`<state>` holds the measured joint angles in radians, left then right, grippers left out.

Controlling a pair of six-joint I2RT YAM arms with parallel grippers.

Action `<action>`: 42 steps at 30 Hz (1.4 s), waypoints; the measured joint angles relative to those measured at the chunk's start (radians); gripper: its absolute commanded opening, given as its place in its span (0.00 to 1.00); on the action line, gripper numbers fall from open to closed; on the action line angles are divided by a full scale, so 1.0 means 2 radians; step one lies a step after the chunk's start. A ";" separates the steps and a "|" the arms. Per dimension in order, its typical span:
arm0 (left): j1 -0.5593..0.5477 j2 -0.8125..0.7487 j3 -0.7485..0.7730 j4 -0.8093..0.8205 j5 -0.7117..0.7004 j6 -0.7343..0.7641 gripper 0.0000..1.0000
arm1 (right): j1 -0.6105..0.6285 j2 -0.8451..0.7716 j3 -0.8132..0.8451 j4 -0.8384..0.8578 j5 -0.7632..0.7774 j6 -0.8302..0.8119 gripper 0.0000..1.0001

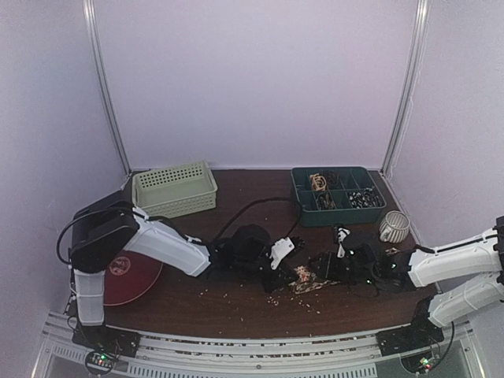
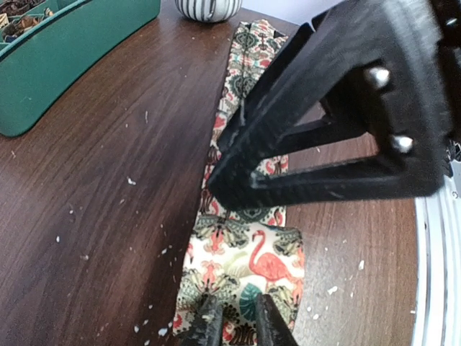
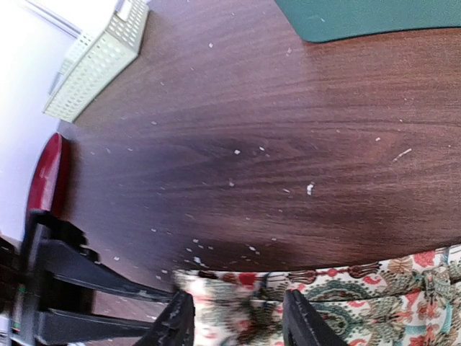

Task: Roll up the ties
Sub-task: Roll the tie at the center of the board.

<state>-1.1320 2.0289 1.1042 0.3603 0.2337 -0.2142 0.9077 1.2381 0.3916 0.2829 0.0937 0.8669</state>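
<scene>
Looking from your left gripper (image 2: 238,324), note its fingers a narrow gap apart, just over the nearest end of the tie (image 2: 248,263), which is folded up and over, off the table (image 2: 108,180). Beyond, your right gripper (image 3: 238,323) stands wider, cloth between its fingers.

The dark wood table (image 1: 252,183) carries a tie (image 2: 245,259), pale green basket (image 1: 175,189), teal tray (image 1: 339,216), striped cup (image 1: 394,227), red plate (image 1: 130,279) and scattered crumbs (image 1: 236,299).
</scene>
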 measured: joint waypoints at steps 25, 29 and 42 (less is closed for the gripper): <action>-0.007 -0.077 -0.111 0.005 -0.066 0.056 0.74 | 0.011 0.110 -0.012 0.107 -0.082 0.032 0.33; -0.007 -0.101 -0.157 0.018 -0.068 0.071 0.78 | 0.026 0.142 -0.011 0.156 -0.091 0.054 0.33; -0.007 -0.097 -0.195 0.081 -0.039 0.069 0.78 | 0.067 0.215 0.015 0.244 -0.103 0.115 0.33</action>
<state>-1.1465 1.8351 0.7151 0.5228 0.1555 -0.0757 1.0416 1.6672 0.4221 0.7708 -0.1131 1.0969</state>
